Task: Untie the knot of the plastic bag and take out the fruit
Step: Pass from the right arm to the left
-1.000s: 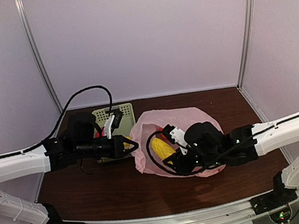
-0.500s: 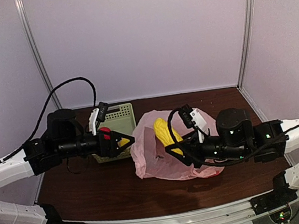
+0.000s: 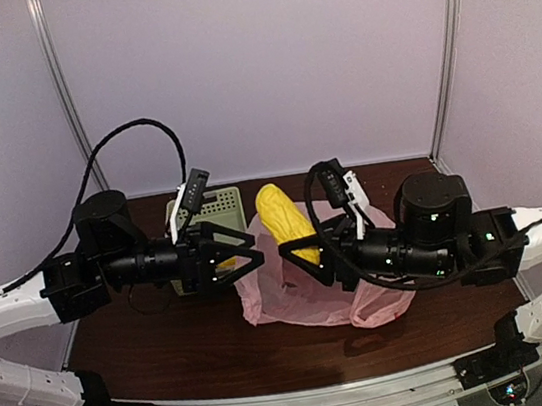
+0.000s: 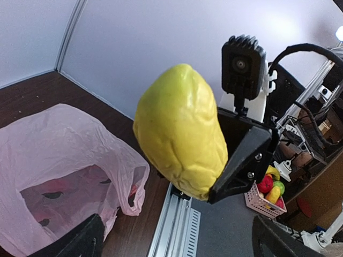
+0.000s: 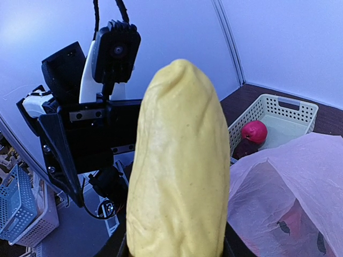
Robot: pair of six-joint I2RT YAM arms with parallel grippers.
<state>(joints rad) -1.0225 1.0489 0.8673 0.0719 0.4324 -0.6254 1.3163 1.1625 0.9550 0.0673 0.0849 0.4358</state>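
My right gripper (image 3: 296, 252) is shut on a long yellow fruit (image 3: 285, 221) and holds it in the air over the back left edge of the pink plastic bag (image 3: 309, 294). That fruit (image 5: 179, 166) fills the right wrist view, rising from the right gripper (image 5: 174, 243). My left gripper (image 3: 249, 249) stands open just left of the fruit, nothing between its fingers. In the left wrist view the fruit (image 4: 179, 134) hangs ahead of the open left gripper (image 4: 174, 238). The bag (image 4: 59, 150) lies open and slack, with dark and red shapes showing through it.
A pale green slotted basket (image 3: 219, 204) stands at the back left, behind the left gripper. It holds a red fruit (image 5: 253, 131) and a darker one (image 5: 244, 149). The booth's walls close the table at the back and both sides.
The right gripper has lifted the yellow fruit up out of the bag and to the left. The left gripper has opened and swung right, toward the fruit.
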